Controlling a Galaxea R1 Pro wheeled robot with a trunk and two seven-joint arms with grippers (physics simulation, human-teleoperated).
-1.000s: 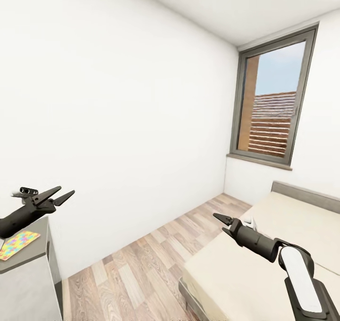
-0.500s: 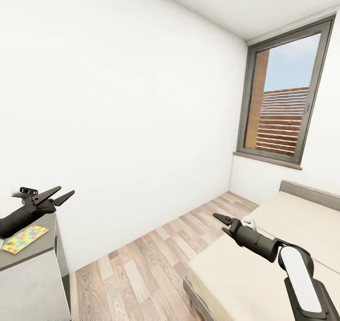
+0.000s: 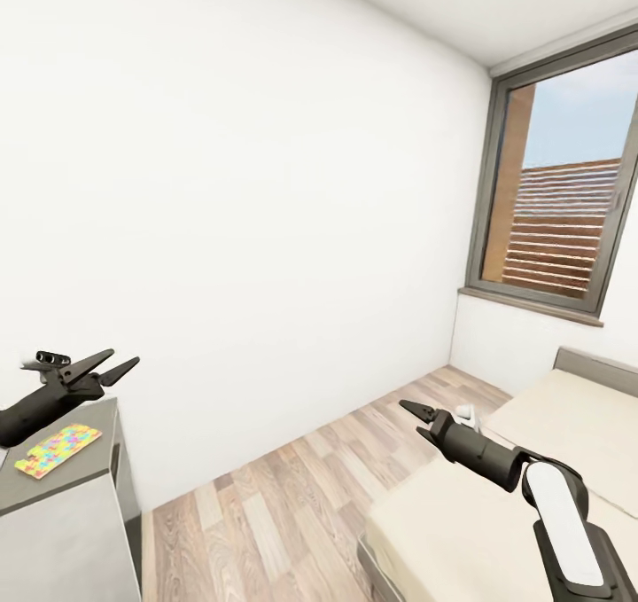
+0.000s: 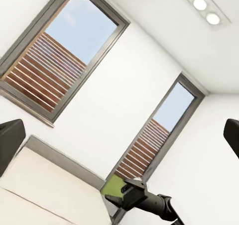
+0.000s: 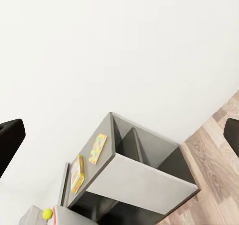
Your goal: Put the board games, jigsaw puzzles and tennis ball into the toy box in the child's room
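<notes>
Jigsaw puzzle [image 3: 58,449] flat on the grey-topped cabinet [image 3: 80,478], under my left gripper [image 3: 113,363].
Head view: both my grippers spread, empty; right gripper [image 3: 413,410] above the bed [image 3: 549,442]. Right wrist view: two puzzles [image 5: 97,148] on that cabinet, tennis ball [image 5: 47,213] beyond.

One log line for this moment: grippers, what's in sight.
phase: in transit | left gripper: open, empty | right gripper: open, empty | jigsaw puzzle on cabinet | bed at right

The floor [image 3: 292,487] is matt wood plank. The bed [image 3: 496,513] wears a smooth cream cloth cover. Walls [image 3: 221,185] look flat matt white; the table [image 3: 71,487] top is smooth grey.
</notes>
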